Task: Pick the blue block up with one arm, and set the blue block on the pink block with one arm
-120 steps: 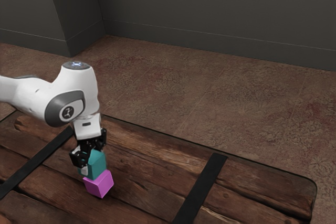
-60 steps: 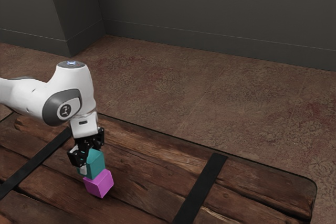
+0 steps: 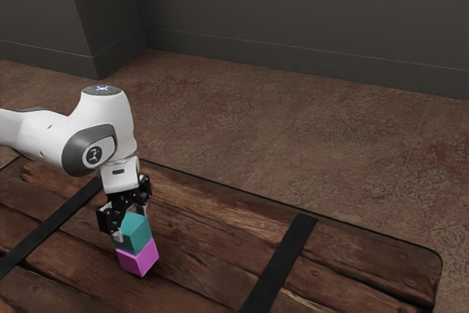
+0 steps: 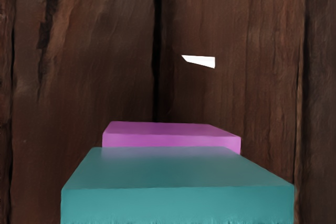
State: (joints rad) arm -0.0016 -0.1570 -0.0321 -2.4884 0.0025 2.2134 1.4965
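Fingers [image 3: 127, 221] open around blue block [image 3: 135, 231], which sits atop pink block [image 3: 138, 259], apparently touching. Counter [image 3: 352, 258]: dark cracked planks, black bands [image 3: 282, 263]. Floor [image 3: 293, 122] mottled brown. Walls [image 3: 293, 1] dark grey.

Pink block [image 3: 138, 260] on wooden table [image 3: 352, 263]

Blue block [image 4: 178, 187], teal in tone, close under hand, blurred, flat top face and a strip of near side showing. Pink block [image 4: 170, 135] just past its far edge, lower, partly hidden by it; contact between the two not readable. Dark wooden planks [image 4: 79, 51] beneath, grain running away from hand. Dark gap [image 4: 157, 40] between planks runs down to pink block. Small white patch [image 4: 199, 61] on wood beyond pink block.
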